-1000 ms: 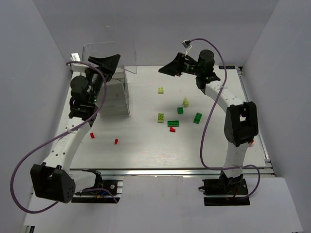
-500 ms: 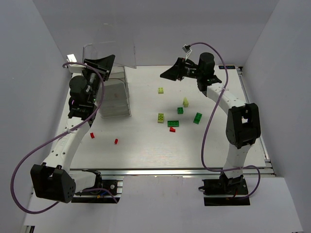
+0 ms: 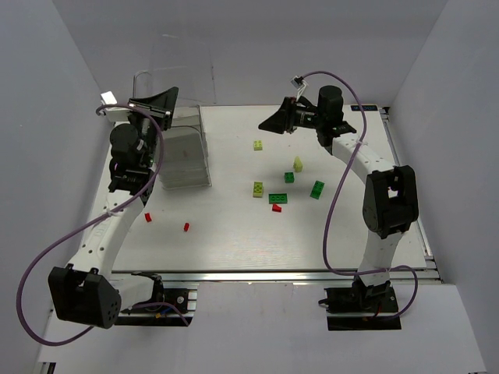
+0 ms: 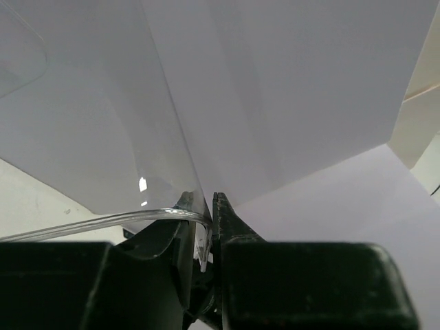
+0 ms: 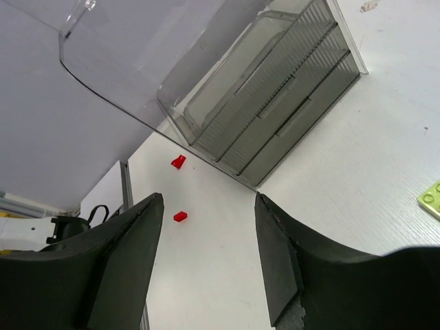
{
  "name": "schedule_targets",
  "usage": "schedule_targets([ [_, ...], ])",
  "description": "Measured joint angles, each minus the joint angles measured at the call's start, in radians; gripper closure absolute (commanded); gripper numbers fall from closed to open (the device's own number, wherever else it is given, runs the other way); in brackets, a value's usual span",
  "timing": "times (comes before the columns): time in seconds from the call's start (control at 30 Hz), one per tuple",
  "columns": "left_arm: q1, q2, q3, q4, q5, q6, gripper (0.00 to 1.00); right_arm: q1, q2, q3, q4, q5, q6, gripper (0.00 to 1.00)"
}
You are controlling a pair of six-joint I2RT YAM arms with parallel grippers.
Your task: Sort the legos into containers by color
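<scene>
The clear plastic container [image 3: 185,156] stands at the table's back left, its ribbed inner walls visible in the right wrist view [image 5: 275,89]. My left gripper [image 3: 168,97] is shut on the container's thin raised lid [image 4: 103,220], pinched between the jaws [image 4: 210,206]. My right gripper [image 3: 269,123] hangs open and empty above the back middle of the table [image 5: 206,206]. Yellow-green legos [image 3: 257,145] [image 3: 297,164] [image 3: 258,188], dark green ones [image 3: 289,178] [image 3: 316,189] [image 3: 277,198] and a red one [image 3: 276,208] lie mid-table. Two red legos [image 3: 147,217] [image 3: 186,227] lie front left, also in the right wrist view [image 5: 178,162] [image 5: 180,216].
White walls close in the table on the left, back and right. The metal rail [image 3: 273,274] and both arm bases run along the near edge. A yellow-green brick [image 5: 432,196] shows at the right edge of the right wrist view.
My left gripper has closed onto the container's lid and moved left with it; the lid's edge has shifted back and left. My right gripper has dropped slightly, its jaws a little narrower.
</scene>
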Motion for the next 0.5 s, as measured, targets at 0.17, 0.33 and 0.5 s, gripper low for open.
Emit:
schedule_targets([
  [0.17, 0.000, -0.022, -0.020, 0.017, -0.037, -0.034, 0.82, 0.000, 0.000, 0.002, -0.058, 0.007, -0.069, 0.37],
  [0.33, 0.000, -0.045, -0.039, 0.024, -0.055, -0.051, 0.82, 0.003, 0.004, 0.074, -0.223, 0.043, -0.238, 0.19],
  [0.5, 0.000, -0.066, -0.056, 0.029, -0.071, -0.068, 0.82, 0.017, 0.037, 0.245, -0.445, 0.146, -0.515, 0.11],
])
